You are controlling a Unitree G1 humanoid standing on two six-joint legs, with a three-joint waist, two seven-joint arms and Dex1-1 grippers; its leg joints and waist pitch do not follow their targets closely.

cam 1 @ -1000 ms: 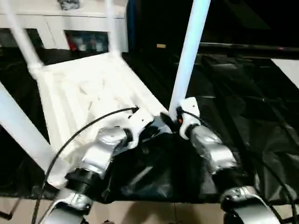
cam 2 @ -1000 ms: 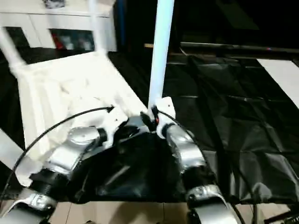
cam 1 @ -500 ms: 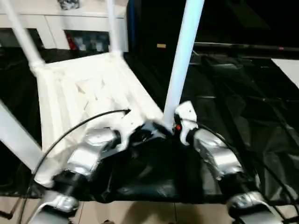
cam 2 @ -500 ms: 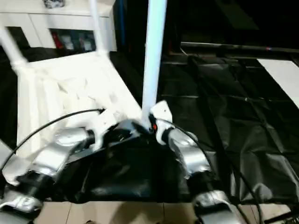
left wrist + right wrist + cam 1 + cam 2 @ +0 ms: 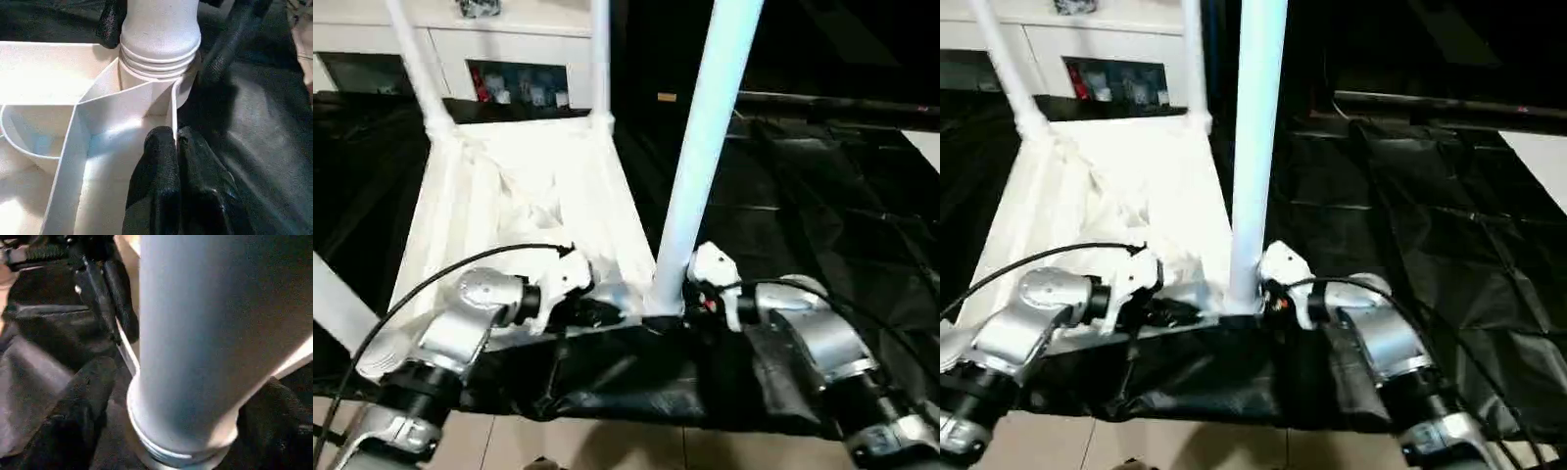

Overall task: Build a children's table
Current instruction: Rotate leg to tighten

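Head views: the white plastic tabletop with raised rim and ribbed underside (image 5: pixel 524 211) is lying upside down on the black crinkled sheeting (image 5: pixel 822 225) covering the floor. Two thin white tube legs (image 5: pixel 416 69) are standing in its far corner sockets, and another leg is slanting past the picture's left edge. The nearest long white tapered leg (image 5: pixel 705 147) is rising from the near right corner socket. The left end effector (image 5: pixel 592 311) is lying against the near rim just beside that socket; the right end effector (image 5: pixel 690 304) is sitting at the leg's foot on the other side.

Left wrist view: the left end effector's two black fingers (image 5: pixel 161 161) are pressing together on the thin upright rim wall (image 5: pixel 173 105) just below the socket, pinching it. The leg's ringed base (image 5: pixel 160 46) is sitting in the socket.

Right wrist view: the right end effector's fingers (image 5: pixel 90 387) are standing wide on either side of the leg's base (image 5: pixel 186 362), apart from it and gripping nothing.

The step in hand looks like seating the fourth leg. Next, the right end effector probably needs to close on the leg and twist or press it home while the left one is steadying the top; then the table wants turning upright.
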